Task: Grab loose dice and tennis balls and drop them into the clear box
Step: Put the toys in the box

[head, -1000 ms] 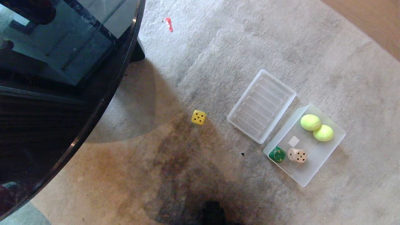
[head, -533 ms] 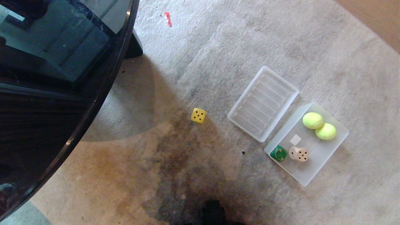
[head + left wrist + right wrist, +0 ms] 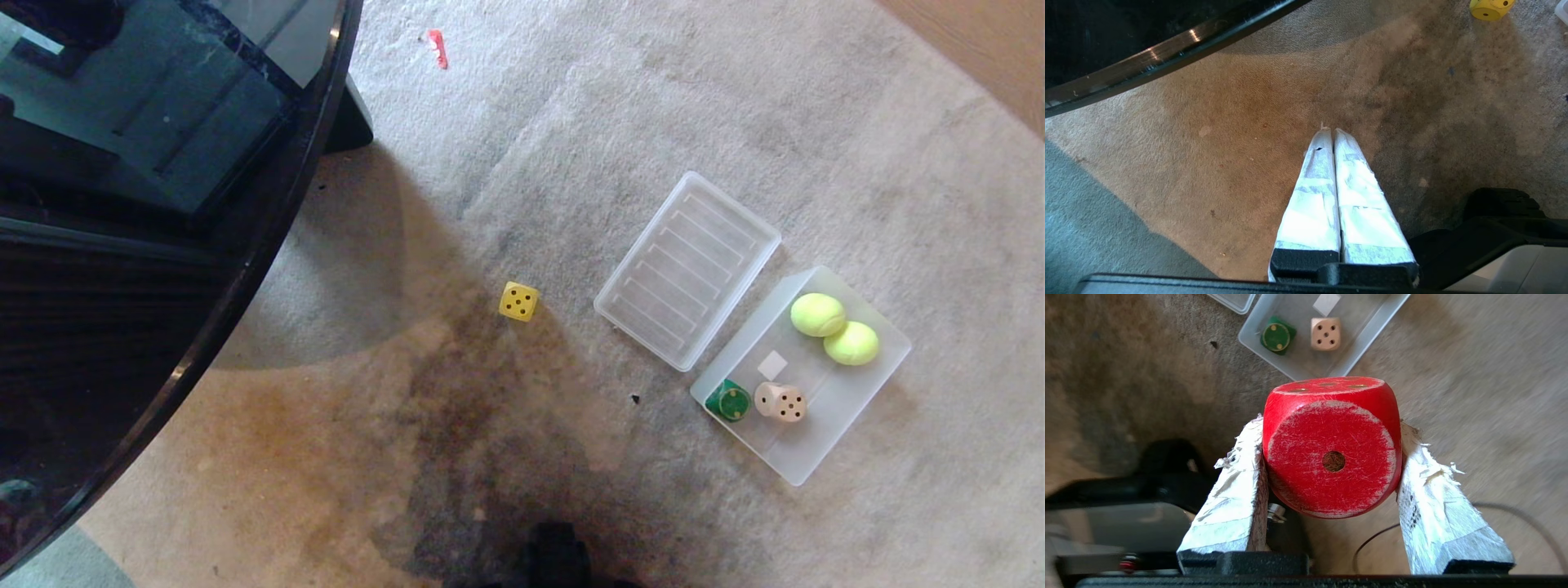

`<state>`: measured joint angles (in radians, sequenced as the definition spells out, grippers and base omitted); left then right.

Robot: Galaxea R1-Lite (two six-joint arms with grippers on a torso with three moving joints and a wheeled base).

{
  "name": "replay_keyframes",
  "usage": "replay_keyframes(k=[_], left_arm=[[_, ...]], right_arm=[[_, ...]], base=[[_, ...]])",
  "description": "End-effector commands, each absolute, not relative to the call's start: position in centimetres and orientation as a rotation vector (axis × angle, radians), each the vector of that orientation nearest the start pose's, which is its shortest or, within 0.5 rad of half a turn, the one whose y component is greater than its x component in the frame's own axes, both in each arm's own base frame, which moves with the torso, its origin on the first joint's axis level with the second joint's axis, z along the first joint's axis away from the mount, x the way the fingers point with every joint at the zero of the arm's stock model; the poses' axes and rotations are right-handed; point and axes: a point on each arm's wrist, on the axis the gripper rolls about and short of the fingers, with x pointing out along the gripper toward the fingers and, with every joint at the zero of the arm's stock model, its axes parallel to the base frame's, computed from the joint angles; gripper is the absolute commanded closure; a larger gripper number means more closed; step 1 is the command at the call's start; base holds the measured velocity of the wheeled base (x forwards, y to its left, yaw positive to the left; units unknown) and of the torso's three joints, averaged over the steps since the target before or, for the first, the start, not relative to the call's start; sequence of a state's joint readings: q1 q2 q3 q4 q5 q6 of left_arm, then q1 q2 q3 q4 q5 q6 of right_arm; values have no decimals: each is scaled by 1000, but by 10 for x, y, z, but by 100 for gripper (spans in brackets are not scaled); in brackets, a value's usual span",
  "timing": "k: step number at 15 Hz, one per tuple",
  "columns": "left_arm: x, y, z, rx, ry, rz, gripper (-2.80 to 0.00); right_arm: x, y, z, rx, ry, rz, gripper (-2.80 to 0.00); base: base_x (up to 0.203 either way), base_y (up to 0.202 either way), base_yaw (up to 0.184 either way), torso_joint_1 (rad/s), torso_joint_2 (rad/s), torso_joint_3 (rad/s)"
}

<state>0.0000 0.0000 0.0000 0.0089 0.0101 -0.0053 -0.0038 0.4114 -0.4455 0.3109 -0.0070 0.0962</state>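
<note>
**Right wrist view: red die clamped, clear box just ahead**

Right wrist view: right end effector closed on the red die, taped fingers pressing its two opposite sides, single-pip face toward the camera. Beyond the die, past the fingertips: the near corner of the clear box, with the green die and beige die inside.

Head view: neither arm showing. Clear box on the carpet to the robot's right, holding both tennis balls at its far end, the two dice at the near end. Ribbed lid just beside it. Yellow die loose on the carpet, left of the lid.

Left wrist view: left end effector pressed closed, empty, parked above the carpet.

Judged next: carry forward over the box rim, then release. Right arm nearer the box.
</note>
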Motion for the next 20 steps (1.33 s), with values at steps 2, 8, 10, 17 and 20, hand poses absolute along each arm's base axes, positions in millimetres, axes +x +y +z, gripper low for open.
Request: replay_keyframes(k=[2, 8, 10, 17, 20], left_arm=[[-23, 0, 75, -6, 9, 11, 0], [-23, 0, 75, -6, 9, 11, 0], [-23, 0, 75, -6, 9, 11, 0], [-23, 0, 75, -6, 9, 11, 0], [-23, 0, 75, -6, 9, 11, 0]], right_arm=[[79, -1, 186, 162, 503, -56, 0], [207, -1, 145, 239, 555, -82, 0], [239, -1, 119, 246, 534, -80, 0], [284, -2, 80, 239, 380, -71, 0], [280, -2, 82, 212, 351, -68, -280]], base=[[0, 0, 0, 0, 0, 0], [0, 0, 0, 0, 0, 0], [0, 0, 0, 0, 0, 0], [0, 0, 0, 0, 0, 0], [0, 0, 0, 0, 0, 0]])
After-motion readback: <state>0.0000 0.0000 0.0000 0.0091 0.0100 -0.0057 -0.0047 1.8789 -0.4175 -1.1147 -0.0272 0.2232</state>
